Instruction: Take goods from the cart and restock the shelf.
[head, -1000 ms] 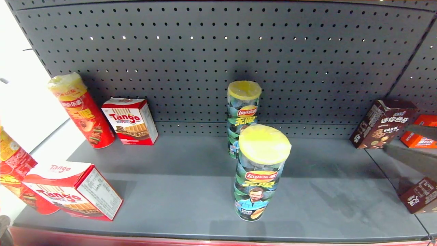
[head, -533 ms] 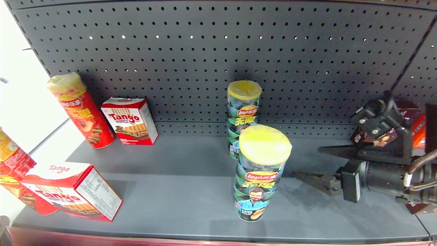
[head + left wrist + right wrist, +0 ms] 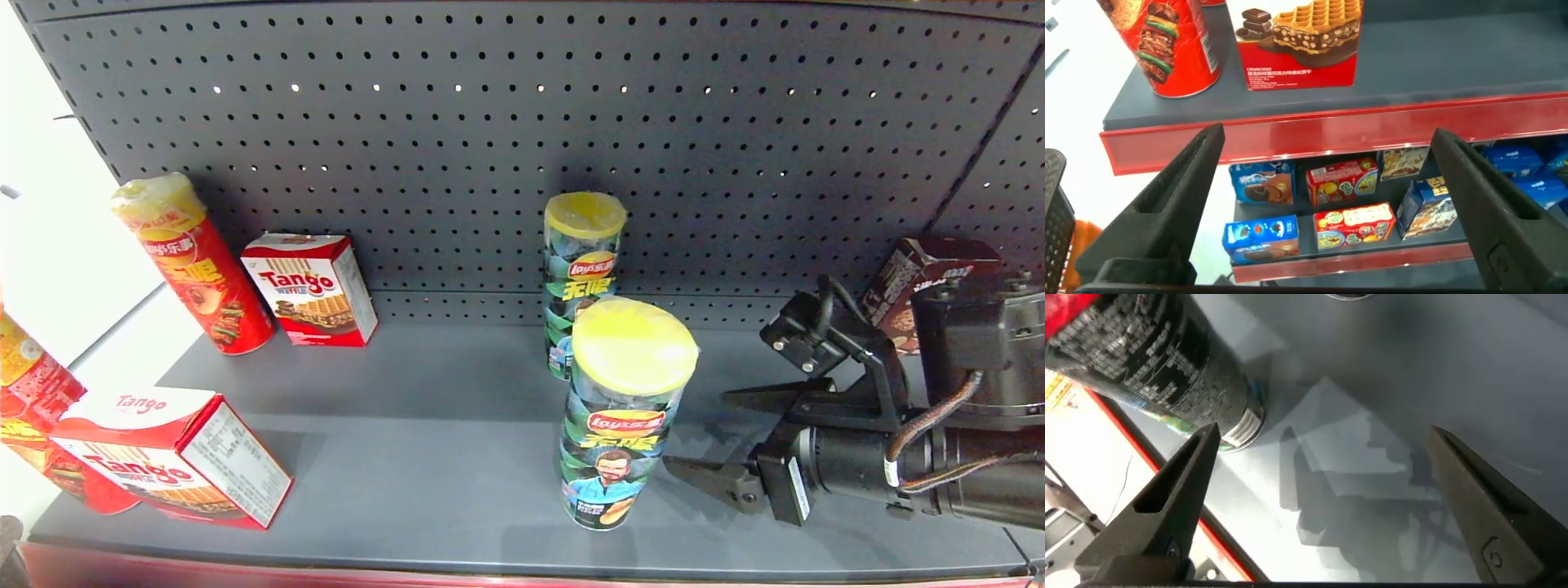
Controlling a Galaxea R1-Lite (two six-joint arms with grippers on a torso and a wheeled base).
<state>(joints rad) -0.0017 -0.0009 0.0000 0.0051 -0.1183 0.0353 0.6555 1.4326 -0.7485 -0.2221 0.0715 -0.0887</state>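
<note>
Right gripper (image 3: 709,434) sits wide open and empty, just right of the front chip can (image 3: 624,412), which stands upright near the shelf's (image 3: 408,457) front edge. Vertical can, so probably a sideways grab.

Shelf board (image 3: 392,425): smooth matt grey, looks like painted metal.
Back panel (image 3: 457,122): the same matt grey, perforated sheet.
Shelf edge strip (image 3: 1372,122): glossy red.
2 green chip cans (image 3: 619,441): glossy printed wrap, with yellow plastic lids (image 3: 634,343).
Wafer boxes (image 3: 314,290): glossy printed cardboard.
Right gripper (image 3: 694,431): matt black, smooth.
</note>
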